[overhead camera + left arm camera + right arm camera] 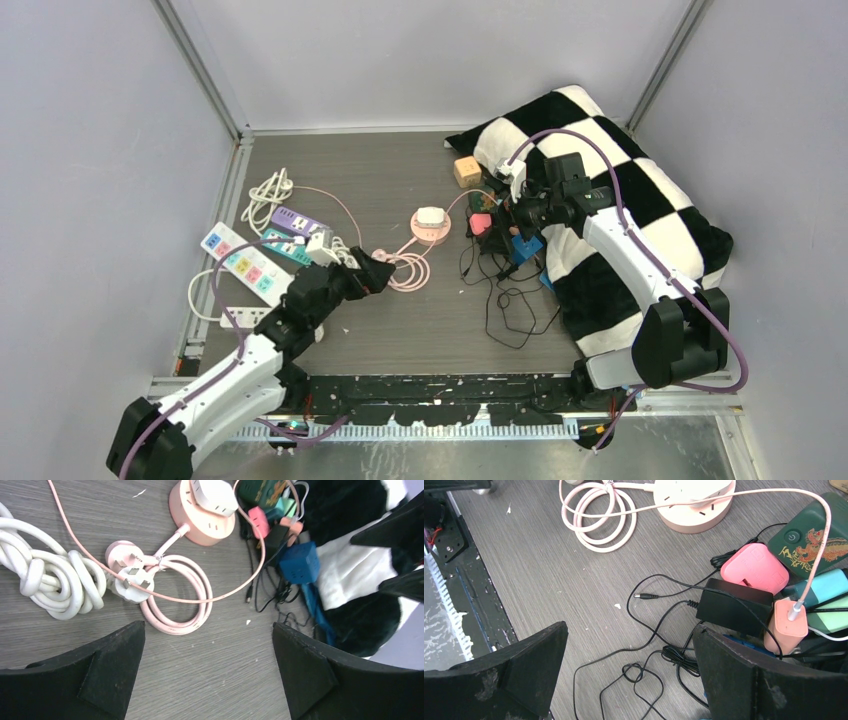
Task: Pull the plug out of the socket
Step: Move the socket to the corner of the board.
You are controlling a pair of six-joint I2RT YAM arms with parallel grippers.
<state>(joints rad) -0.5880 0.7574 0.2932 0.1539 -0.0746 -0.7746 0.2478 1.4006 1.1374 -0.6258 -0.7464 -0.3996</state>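
Note:
A white three-pin plug lies loose on the table with its pins up, beside a pink plug and a coil of white cord. My left gripper hangs open well above the wood near it, with nothing between its fingers. A round pink socket carries a white adapter on top. My right gripper is open over thin black cables, beside a heap of chargers.
Four power strips, one purple, one teal and two white, lie at the left. A pink coiled cord lies ahead of the left gripper. A black adapter, a pink charger, a blue cube and a checkered pillow crowd the right.

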